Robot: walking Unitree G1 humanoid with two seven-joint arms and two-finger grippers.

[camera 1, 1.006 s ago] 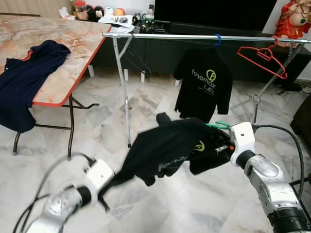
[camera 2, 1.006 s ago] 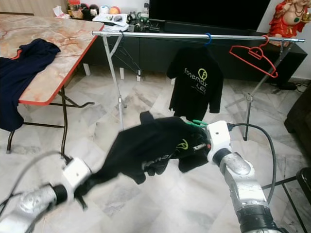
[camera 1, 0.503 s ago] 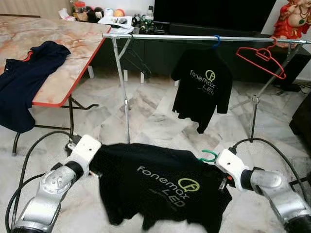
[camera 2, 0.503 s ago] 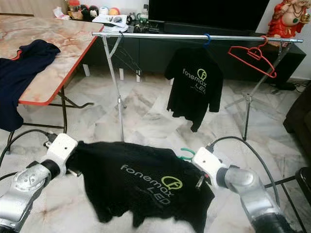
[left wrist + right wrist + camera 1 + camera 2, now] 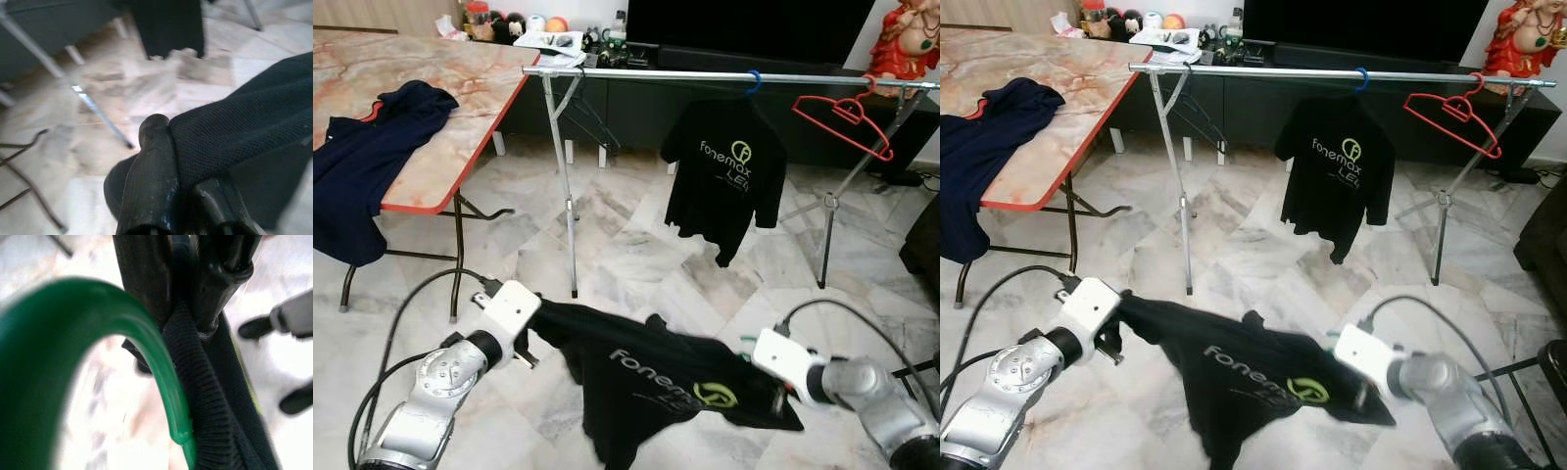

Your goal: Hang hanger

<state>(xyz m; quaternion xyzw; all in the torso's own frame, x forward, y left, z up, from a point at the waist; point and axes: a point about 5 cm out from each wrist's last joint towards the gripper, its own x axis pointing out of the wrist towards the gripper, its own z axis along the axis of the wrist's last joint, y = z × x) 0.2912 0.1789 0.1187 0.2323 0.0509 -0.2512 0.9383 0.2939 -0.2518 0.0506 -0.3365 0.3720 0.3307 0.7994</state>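
**Black shirt held low between both grippers, well short of the rail**

Black fabric of the shirt point(image 5: 656, 377) is stretched between the two arms, low over the marble floor point(image 5: 636, 245). One edge is pinched by the left gripper point(image 5: 171, 161), whose fingers are seen closed tight on the cloth in the left wrist view. At the other end, the collar and the green hanger point(image 5: 146, 362) are clamped together by the right gripper point(image 5: 195, 293), fingers pressed shut on the knit. The garment is judged to be held at two points so that it hangs spread and the hook stays free.

A silver rail point(image 5: 705, 74) stands well ahead, where another black shirt point(image 5: 724, 176) and a red hanger point(image 5: 847, 117) are already hung. A dark garment point(image 5: 362, 166) is draped over the table point(image 5: 460, 147). The hook is not yet on the rail.
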